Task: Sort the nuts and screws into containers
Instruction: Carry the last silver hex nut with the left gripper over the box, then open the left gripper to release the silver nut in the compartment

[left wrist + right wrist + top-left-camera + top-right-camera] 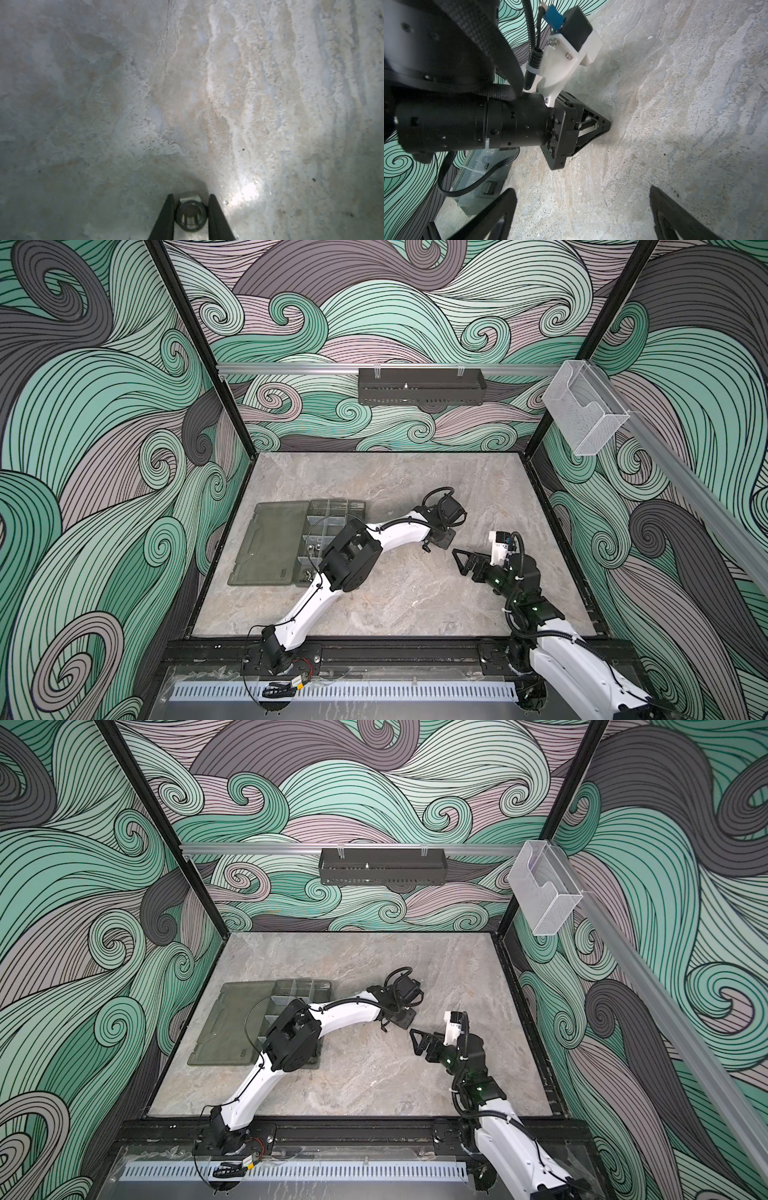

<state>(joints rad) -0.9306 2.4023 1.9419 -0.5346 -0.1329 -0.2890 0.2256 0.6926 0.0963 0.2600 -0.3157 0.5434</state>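
Containers (337, 506) of the grey-green organizer box sit at the left of the surface (395, 605), with the lid (270, 543) folded flat to the outside. A few shiny pieces (314, 548) lie in the nearer compartments. Your left arm (307, 605) arches over that box and plants the left gripper (426, 548) tip-down at mid-surface, well apart from the box. In the left wrist view, its jaws press against both sides of a silver nut (191, 214). Hex flats and a round collar show, and the bore is turned toward the camera. The piece looks clamped, though you cannot tell whether it rests on the stone or hangs just off it. Just beside it to the right, the right gripper (459, 562) lies low, aimed at the left gripper, with its jaws spread wide and nothing between them.

For the carry, the containers lie to the left of the held nut, back along your left arm's own line. The trip is therefore a retreat toward that arm's elbow, which hangs over the box's right-hand compartments and hides them from above. The left arm is the nearer one to the box; the right is farther off and unloaded.
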